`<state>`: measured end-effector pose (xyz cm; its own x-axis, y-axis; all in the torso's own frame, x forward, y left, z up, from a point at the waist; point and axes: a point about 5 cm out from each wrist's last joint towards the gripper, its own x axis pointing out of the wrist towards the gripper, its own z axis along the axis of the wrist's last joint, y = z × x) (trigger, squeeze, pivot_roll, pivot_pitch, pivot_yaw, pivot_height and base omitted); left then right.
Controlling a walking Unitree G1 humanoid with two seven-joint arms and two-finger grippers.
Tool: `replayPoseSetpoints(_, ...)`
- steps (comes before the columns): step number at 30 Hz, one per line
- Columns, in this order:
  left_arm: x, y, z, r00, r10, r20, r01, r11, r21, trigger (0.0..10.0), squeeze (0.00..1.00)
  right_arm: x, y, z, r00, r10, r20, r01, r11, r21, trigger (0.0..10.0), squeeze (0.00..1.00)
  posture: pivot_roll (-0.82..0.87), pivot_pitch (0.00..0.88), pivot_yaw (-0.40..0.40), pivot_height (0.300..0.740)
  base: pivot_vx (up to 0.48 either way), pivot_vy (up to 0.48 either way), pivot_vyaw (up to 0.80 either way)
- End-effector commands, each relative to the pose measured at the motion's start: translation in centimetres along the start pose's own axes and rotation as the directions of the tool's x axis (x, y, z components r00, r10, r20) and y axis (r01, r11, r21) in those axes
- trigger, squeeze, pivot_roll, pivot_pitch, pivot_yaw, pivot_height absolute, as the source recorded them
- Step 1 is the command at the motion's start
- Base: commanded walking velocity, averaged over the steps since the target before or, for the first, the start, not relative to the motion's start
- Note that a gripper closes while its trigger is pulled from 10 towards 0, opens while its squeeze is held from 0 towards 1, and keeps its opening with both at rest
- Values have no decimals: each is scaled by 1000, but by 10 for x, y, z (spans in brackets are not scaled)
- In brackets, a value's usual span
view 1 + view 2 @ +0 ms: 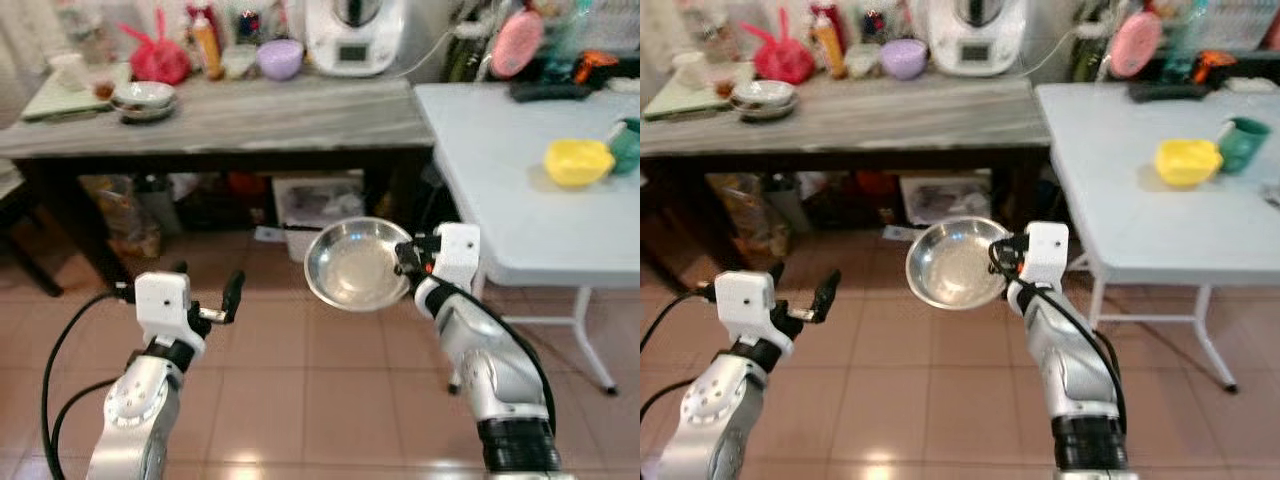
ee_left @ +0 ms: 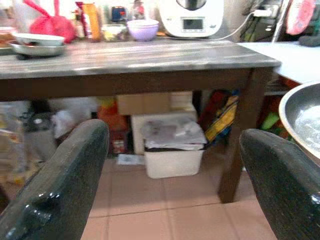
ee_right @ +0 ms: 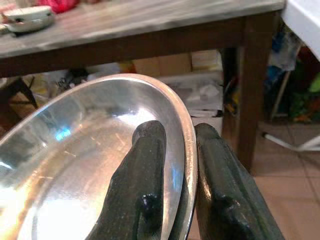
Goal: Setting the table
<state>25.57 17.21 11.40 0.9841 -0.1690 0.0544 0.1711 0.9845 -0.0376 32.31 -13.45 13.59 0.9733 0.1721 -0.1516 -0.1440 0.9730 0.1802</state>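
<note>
One steel bowl (image 1: 357,264) hangs left of the white table (image 1: 500,200), its rim pinched by the right gripper (image 1: 408,262) for carrying; left gripper (image 1: 218,300) spread, empty.

Silver dish (image 1: 355,265), yellow bowl (image 1: 577,161) on white table (image 1: 500,190) — grey-streaked dark-legged table (image 1: 250,120), terracotta floor (image 1: 300,380).

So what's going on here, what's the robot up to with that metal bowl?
The robot stands on the tiled floor in front of a dark wooden table and a white folding table. Its right gripper pinches the rim of a shiny metal bowl, holding it in the air, tilted, over the floor. The left gripper is open and holds nothing. A yellow bowl already sits on the white table.
</note>
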Motion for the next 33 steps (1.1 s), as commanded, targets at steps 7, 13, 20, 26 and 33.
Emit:
replayPoseSetpoints(7, 3, -6, 1, 1000, 2, 21, -2, 1000, -14, 10000, 0, -1, -11, 5, 999, -34, 33, 35, 999, 0, 10000, 0, -87, 37, 44, 740, 0, 110, 0)
replayPoseSetpoints(13, 4, -4, 2, 1000, 0, 26, 1, 1000, -23, 10000, 0, 0, -10, 7, 999, -34, 41, 34, 999, -1, 10000, 0, -89, 34, 45, 740, 0, 0, 0)
replayPoseSetpoints(20, 5, -4, 3, 999, -3, 33, 4, 1000, -30, 10000, 0, 1, -10, 7, 998, -35, 47, 35, 999, 0, 10000, 0, -92, 31, 47, 740, 0, 0, 0)
replayPoseSetpoints(26, 5, -5, 3, 999, -18, 37, 19, 999, -36, 10000, 0, 1, -10, 8, 998, -37, 52, 37, 999, 1, 10000, 0, -96, 29, 49, 740, 156, 0, 0)
replayPoseSetpoints(33, 6, -7, 3, 999, -27, 40, 29, 999, -40, 10000, 0, 1, -11, 10, 997, -38, 66, 38, 999, 3, 10000, 0, -102, 26, 49, 740, 390, 0, 0)
